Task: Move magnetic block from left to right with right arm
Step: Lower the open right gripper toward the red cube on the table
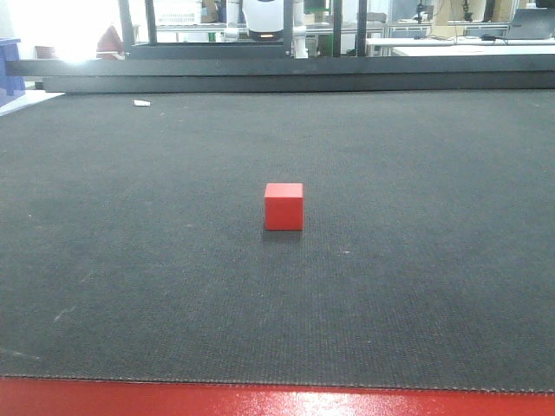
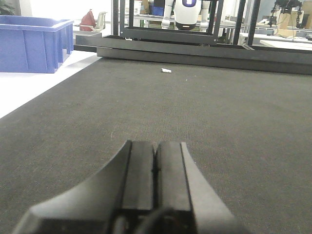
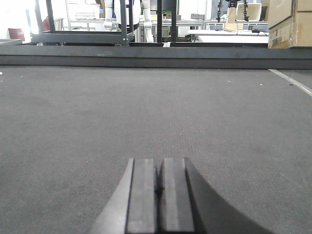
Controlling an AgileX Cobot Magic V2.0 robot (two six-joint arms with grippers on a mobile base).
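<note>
Soft, even indoor light fills all three views. Daylight blows out the upper left background in the front and left wrist views. The magnetic block [image 1: 284,206] throws only a thin, faint shadow at its base on the mat [image 1: 416,286]. The left claw [image 2: 155,151] and right claw [image 3: 159,165] look soft, close to the lens; the mat's weave is crisp.

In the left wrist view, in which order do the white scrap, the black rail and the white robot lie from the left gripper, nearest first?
From the left gripper:
1. white scrap, lying on the mat, just right of centre.
2. black rail, along the mat's far edge.
3. white robot, behind the rail, at the top of the view.
</note>
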